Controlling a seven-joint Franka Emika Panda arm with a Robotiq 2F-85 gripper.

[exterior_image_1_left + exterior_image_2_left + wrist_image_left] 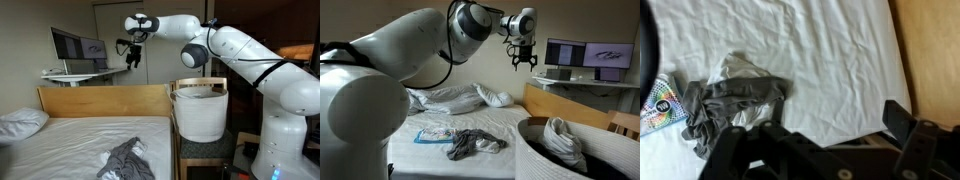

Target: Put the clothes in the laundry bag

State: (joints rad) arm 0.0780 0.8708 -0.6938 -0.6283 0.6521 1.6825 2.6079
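a: count, please.
b: one arm (250,60), one pincer (130,48), one laundry bag (200,115). on the bed (70,140) there is one heap (128,160) of two pieces. they are a dark grey garment (735,100) and a pale garment (740,68) touching its upper edge. one flat printed packet (432,134) lies just beside the heap.
a: anything in the bag?
b: in an exterior view, bundled fabric (560,138), light over dark, shows inside the rim. how many pieces, i cannot tell.
a: orientation?
b: in the wrist view the dark grey garment is crumpled and lies flat on the sheet (840,50). its long axis runs from lower left toward the centre. in the first exterior view the laundry bag stands upright, mouth up, right of centre in the frame. it is just beside the wooden headboard (100,100) and well apart from the heap.
a: pincer?
b: spread wide, pinching nothing, pointing down. it is in the upper middle of the frame, high above the headboard.
a: surface and room?
b: white wrinkled sheet, with one pillow (20,122) at the left edge. behind the headboard a table (85,72) carries two lit monitors (78,45). pale walls.
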